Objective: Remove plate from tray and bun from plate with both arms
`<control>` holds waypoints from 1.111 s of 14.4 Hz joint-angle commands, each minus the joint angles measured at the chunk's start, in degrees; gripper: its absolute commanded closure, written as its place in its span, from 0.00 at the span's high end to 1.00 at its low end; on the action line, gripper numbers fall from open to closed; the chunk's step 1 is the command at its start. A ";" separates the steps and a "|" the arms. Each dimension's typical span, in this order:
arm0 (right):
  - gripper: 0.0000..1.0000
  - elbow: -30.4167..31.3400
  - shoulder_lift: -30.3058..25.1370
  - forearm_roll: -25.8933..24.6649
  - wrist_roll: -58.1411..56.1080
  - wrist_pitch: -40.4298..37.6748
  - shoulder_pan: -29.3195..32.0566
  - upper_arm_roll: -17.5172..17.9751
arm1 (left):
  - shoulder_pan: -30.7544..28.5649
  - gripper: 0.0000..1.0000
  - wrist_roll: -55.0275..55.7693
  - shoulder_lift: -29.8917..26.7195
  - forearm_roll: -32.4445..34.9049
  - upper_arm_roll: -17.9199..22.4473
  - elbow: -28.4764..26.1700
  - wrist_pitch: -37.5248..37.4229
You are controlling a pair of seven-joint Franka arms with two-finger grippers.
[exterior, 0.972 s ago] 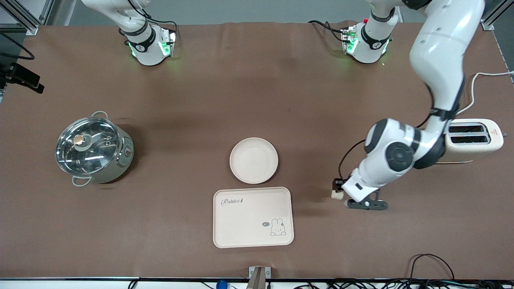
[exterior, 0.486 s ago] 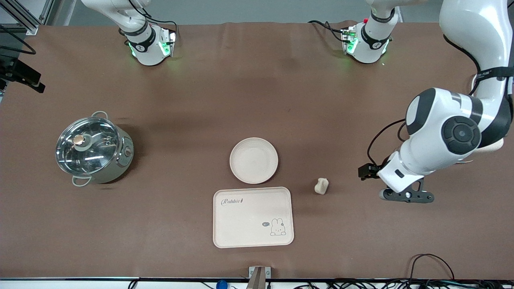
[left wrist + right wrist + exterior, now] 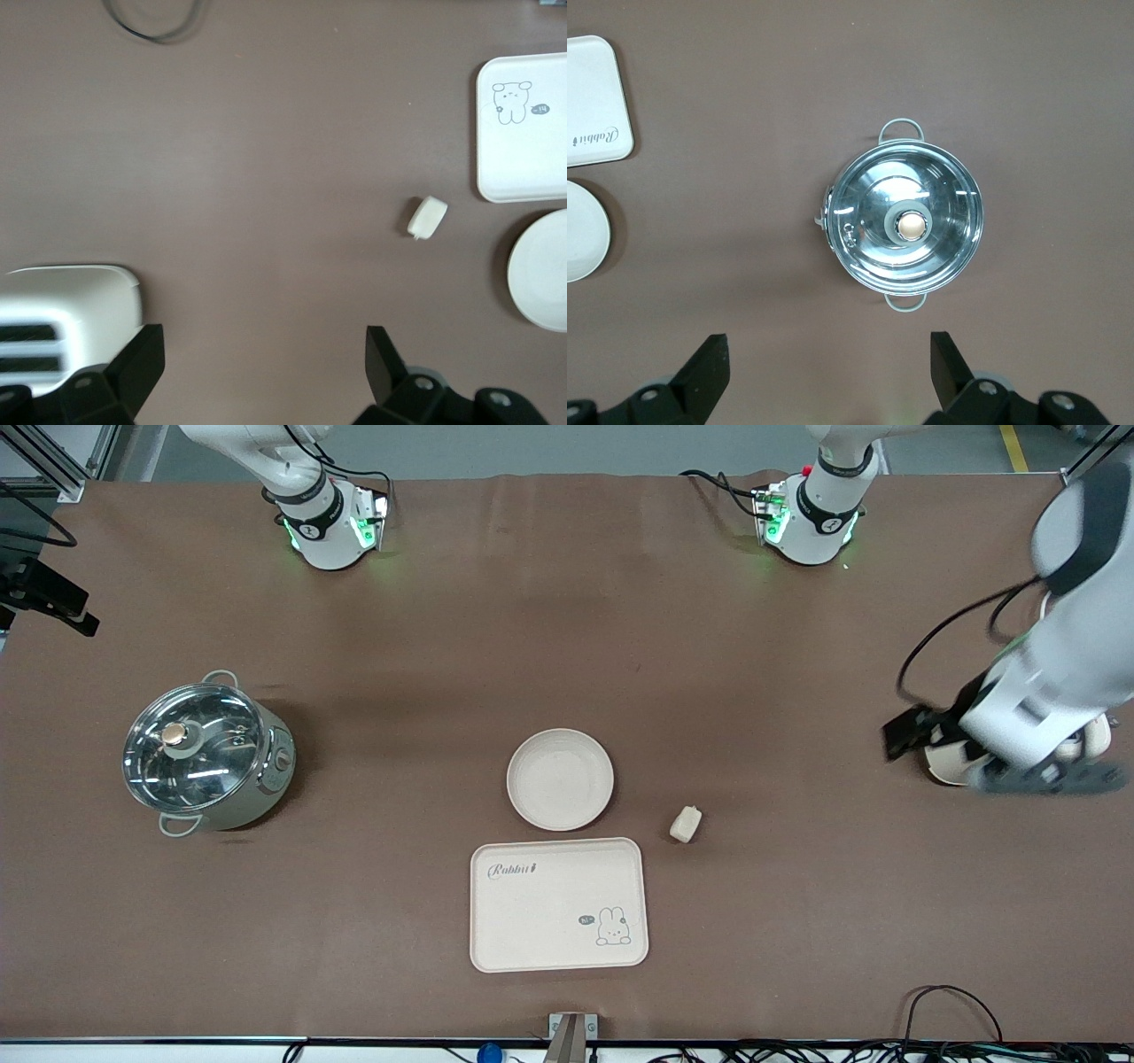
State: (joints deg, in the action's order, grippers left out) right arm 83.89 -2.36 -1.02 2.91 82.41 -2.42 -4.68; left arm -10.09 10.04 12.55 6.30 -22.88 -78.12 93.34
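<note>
The round cream plate (image 3: 560, 779) lies on the brown table just farther from the front camera than the tray (image 3: 558, 903). The small pale bun (image 3: 686, 824) lies free on the table beside the plate, toward the left arm's end. My left gripper (image 3: 1050, 781) is open and empty, up over the table by the toaster. The left wrist view shows its wide-apart gripper (image 3: 263, 367), the bun (image 3: 428, 217) and the plate (image 3: 542, 283). My right gripper (image 3: 830, 376) is open and empty, high over the table by the pot; the front view shows its black fingers at the far left edge.
A steel pot with a glass lid (image 3: 208, 757) stands toward the right arm's end. A cream toaster (image 3: 62, 310) stands at the left arm's end, mostly hidden by the left arm in the front view. Cables (image 3: 948, 1001) lie at the table's near edge.
The left gripper let go of the bun and swung up and away toward the toaster. The bun has shifted along the table toward the plate. The right arm has not moved.
</note>
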 commanded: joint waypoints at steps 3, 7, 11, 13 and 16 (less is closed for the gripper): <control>1.00 1.28 -0.90 1.11 0.43 1.00 0.05 -0.32 | -5.54 1.00 -7.66 -5.17 -2.25 -0.23 -2.48 -5.09; 1.00 1.28 -0.98 1.20 0.60 0.38 0.05 -0.24 | 9.07 1.00 -11.18 -9.82 -4.18 17.89 -5.29 -6.59; 1.00 1.10 -0.98 3.66 0.43 0.38 0.31 -0.50 | 12.38 1.00 -13.21 -11.93 -6.38 23.67 -8.36 -6.59; 1.00 1.19 -1.07 3.66 0.43 0.21 0.40 -0.50 | 12.11 1.00 -12.86 -11.41 -6.38 23.58 -7.58 -6.59; 1.00 1.36 -1.07 3.57 0.52 -0.23 0.40 -0.50 | 12.64 1.00 -11.98 -10.45 -5.59 23.50 -5.03 -6.50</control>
State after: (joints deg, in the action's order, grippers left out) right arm 83.92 -2.36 1.72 2.96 82.19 -2.33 -5.16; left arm 1.87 -2.22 2.30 0.88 0.26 -84.21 86.81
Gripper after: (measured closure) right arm 0.000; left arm 0.000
